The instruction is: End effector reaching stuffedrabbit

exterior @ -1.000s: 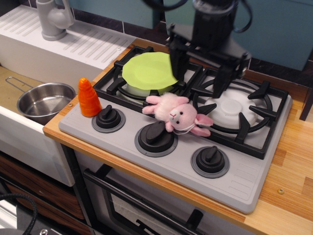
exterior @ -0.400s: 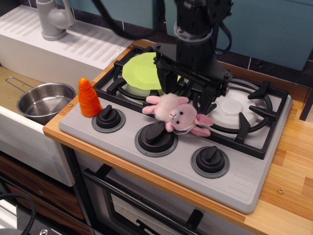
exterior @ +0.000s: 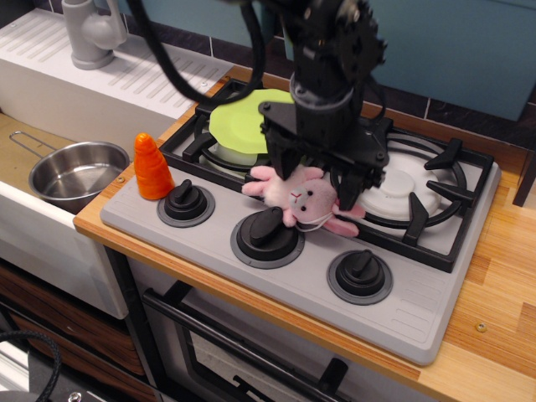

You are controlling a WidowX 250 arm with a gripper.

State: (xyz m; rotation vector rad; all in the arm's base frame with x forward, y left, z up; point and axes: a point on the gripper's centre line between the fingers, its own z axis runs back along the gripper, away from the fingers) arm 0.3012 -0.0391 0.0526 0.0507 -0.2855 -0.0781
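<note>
stuffedrabbit (exterior: pixel 303 201) between spread tool (exterior: pixel 311 179) fingers, on stove (exterior: pixel 402 285)

A stove (exterior: pixel 435 314) is set into the worktop (exterior: pixel 494 335), with three knobs (exterior: pixel 268 233) ranged along its front edge. The stuffedrabbit (exterior: pixel 303 201) is laid on the stove just behind the middle knob, at the front of the burner grates. The end effector (exterior: pixel 311 179) is placed directly over it, one of the jaws on each side. A plate (exterior: pixel 237 124) is seen on the rear left burner. A toy carrot (exterior: pixel 152 167) is stood at the stove's left edge, and a pot (exterior: pixel 77 172) is placed further left, in the sink (exterior: pixel 33 226).
</note>
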